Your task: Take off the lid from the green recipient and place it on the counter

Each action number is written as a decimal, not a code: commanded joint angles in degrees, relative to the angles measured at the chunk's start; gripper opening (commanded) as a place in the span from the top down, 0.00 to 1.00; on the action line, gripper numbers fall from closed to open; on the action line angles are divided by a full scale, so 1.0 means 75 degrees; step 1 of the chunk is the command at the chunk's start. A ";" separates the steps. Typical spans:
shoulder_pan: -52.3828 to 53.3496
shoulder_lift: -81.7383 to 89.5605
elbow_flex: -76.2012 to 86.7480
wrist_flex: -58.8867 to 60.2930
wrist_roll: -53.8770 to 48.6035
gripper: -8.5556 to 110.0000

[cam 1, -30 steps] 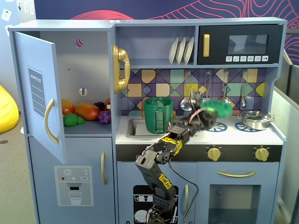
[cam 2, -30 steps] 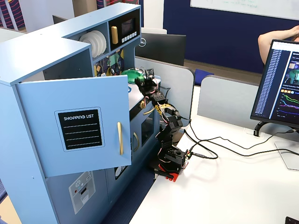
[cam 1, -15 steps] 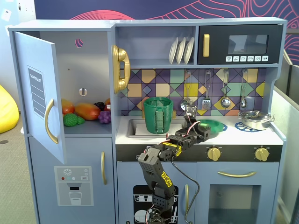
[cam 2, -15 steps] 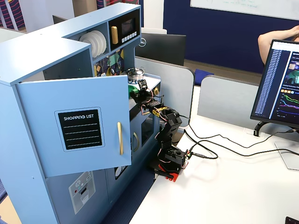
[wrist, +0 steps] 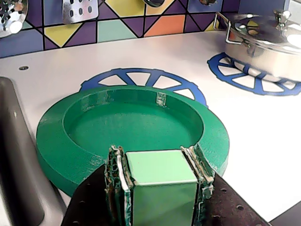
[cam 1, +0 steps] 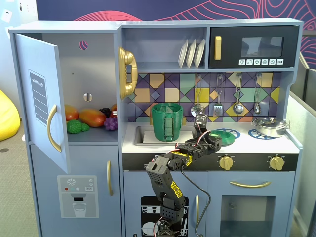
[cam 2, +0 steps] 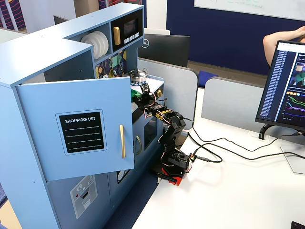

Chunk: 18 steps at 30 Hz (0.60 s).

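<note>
The green lid lies flat, hollow side up, on the white counter, over the left blue burner ring. In a fixed view it sits right of the green recipient, which stands open in the sink. My gripper is shut on the lid's light-green block at its near edge, and its fingers press both sides. In a fixed view the gripper reaches over the counter's front edge. I cannot tell whether the lid touches the counter or hovers just above it.
A silver metal pot with its lid stands on the right burner ring, and it shows in the wrist view. The recessed sink is left of the lid. Utensils hang on the tiled back wall. The fridge door stands open.
</note>
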 commanded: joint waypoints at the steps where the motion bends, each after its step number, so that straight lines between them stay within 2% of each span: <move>1: 0.0059 0.0410 -0.0070 -0.0375 0.0457 0.72; 5: 0.0129 0.0727 -0.0563 -0.0105 0.0422 0.66; 8: 0.0023 0.1664 -0.1242 0.1090 0.0258 0.68; 11: -0.0234 0.3223 -0.1805 0.3703 0.0457 0.69; 15: -0.1078 0.4957 -0.2273 0.8953 0.0609 0.72; 18: -0.1512 0.5660 -0.1160 1.0723 -0.0387 0.75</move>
